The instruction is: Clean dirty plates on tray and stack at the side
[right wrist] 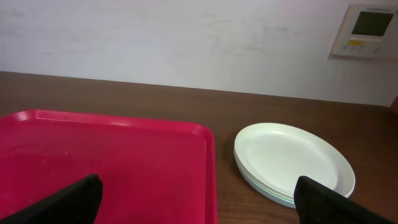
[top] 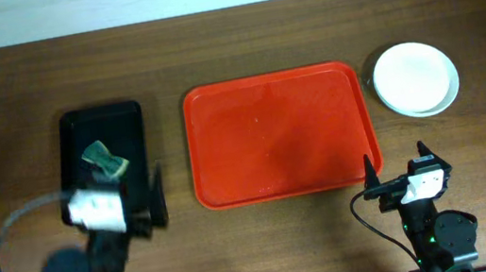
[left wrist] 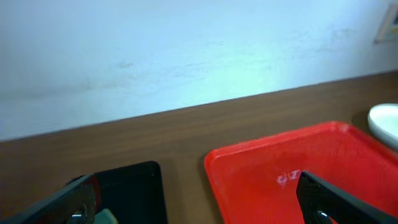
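The red rectangular plastic tray [top: 281, 135] lies bare, the pale round plates [top: 416, 78] sit stacked by the bench's right edge, and the left hand [top: 158, 197] and right hand [top: 396, 164] are released, so seemingly only parking remains.

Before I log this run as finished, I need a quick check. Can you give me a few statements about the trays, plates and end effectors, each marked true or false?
1. The red tray holds a plate. False: no plate lies on it.
2. The plates sit stacked on the table, right of the tray. True.
3. A green sponge lies in the black tray. True.
4. The right end effector grips a plate. False: it is open and holds nothing.
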